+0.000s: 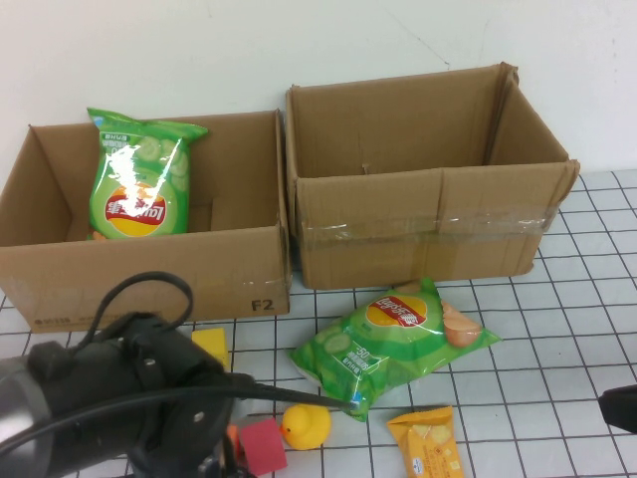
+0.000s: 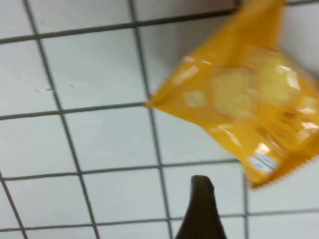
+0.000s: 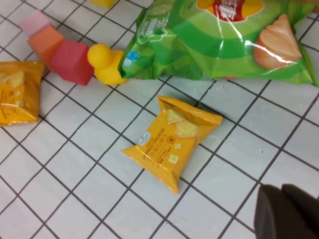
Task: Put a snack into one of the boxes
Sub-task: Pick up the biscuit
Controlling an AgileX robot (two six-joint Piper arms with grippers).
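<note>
High view: the left arm's bulk hides the left gripper (image 2: 199, 209) at the tabletop's near-left edge, jaws apart, empty. A small orange cracker packet (image 1: 428, 443) lies cut off at the near edge. The right gripper (image 3: 286, 214), closed, sits at the right edge.

The left arm fills the near-left corner, its left pincer (image 2: 201, 209) open and pointing down, holding nothing. The right pincer (image 3: 286, 214) is shut and empty, low at the right edge.
</note>
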